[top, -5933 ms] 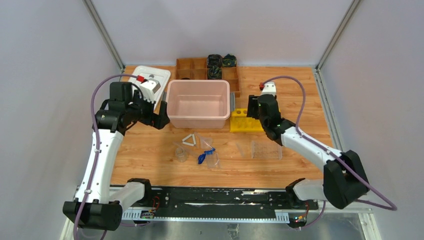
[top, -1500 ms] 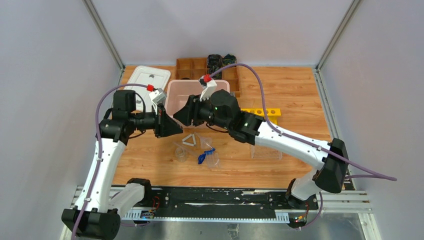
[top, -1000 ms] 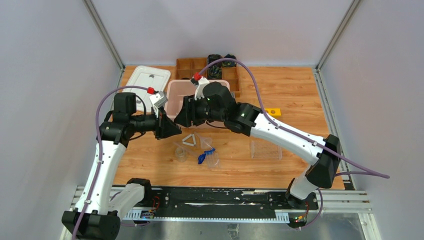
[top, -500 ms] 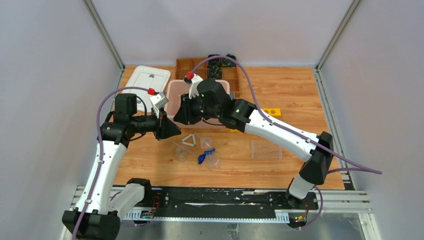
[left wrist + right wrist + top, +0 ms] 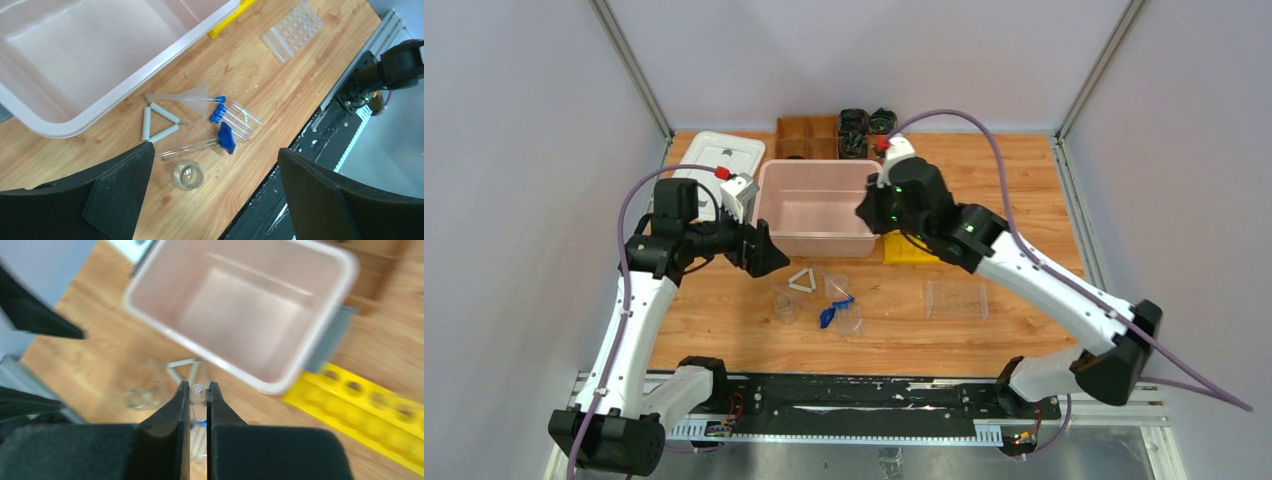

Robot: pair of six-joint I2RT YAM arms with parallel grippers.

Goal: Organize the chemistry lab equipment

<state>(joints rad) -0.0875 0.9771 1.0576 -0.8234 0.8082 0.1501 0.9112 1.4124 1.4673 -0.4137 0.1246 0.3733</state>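
My right gripper (image 5: 198, 384) is shut on a small clear tube (image 5: 199, 394), its rounded end at the fingertips and a blue cap behind. In the top view the right gripper (image 5: 865, 213) hangs above the pink bin's (image 5: 819, 238) right corner. The left gripper (image 5: 764, 256) stands wide open and holds nothing, above the wood left of the pile. In the left wrist view that pile is a white triangle (image 5: 158, 123), a clear funnel (image 5: 194, 96), blue-capped tubes (image 5: 233, 116), a small blue piece (image 5: 226, 138) and a little beaker (image 5: 187, 175).
A yellow tube rack (image 5: 910, 251) lies right of the bin, and a clear well plate (image 5: 956, 299) sits nearer the front. A white lid (image 5: 715, 160) and a wooden divider box (image 5: 810, 139) stand at the back. The black front rail (image 5: 345, 100) borders the table.
The left gripper has opened and let go of the tube. The right gripper has shut on it and swung right, away from the left gripper, to the bin's right corner.
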